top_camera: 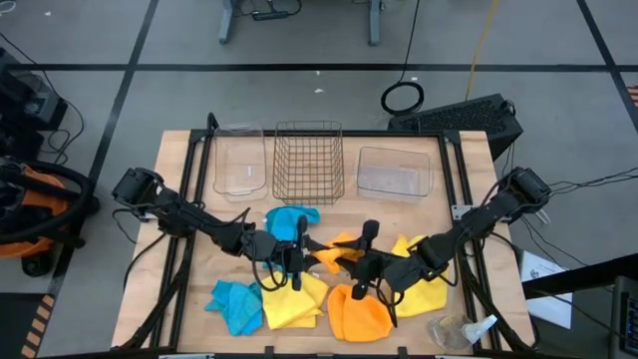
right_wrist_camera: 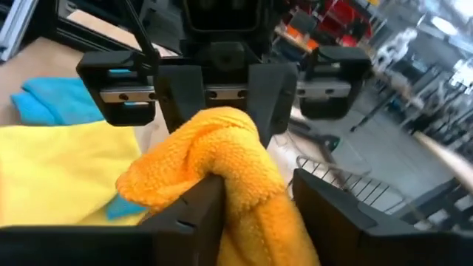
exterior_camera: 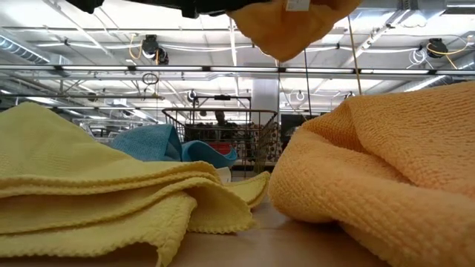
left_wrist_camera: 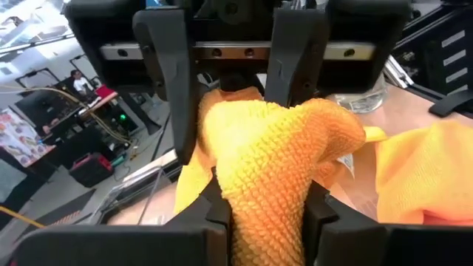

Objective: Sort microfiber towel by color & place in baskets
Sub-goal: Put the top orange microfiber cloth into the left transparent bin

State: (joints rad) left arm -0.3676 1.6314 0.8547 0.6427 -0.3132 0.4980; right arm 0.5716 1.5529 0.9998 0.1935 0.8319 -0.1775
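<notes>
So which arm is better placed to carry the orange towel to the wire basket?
Left, probably. The left claw grips the orange towel, and the wire basket stands straight beyond it; the right claw is farther to the side.

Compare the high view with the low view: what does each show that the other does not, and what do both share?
Only the high view shows both arms meeting mid-table, the left gripper clamped on an orange towel and the right gripper opening around it, plus two clear tubs flanking the row.
Only the low view shows the room's ceiling beams and the towels' weave up close.
Both show the wire-mesh basket, blue towel, yellow towels and a second orange towel.
</notes>
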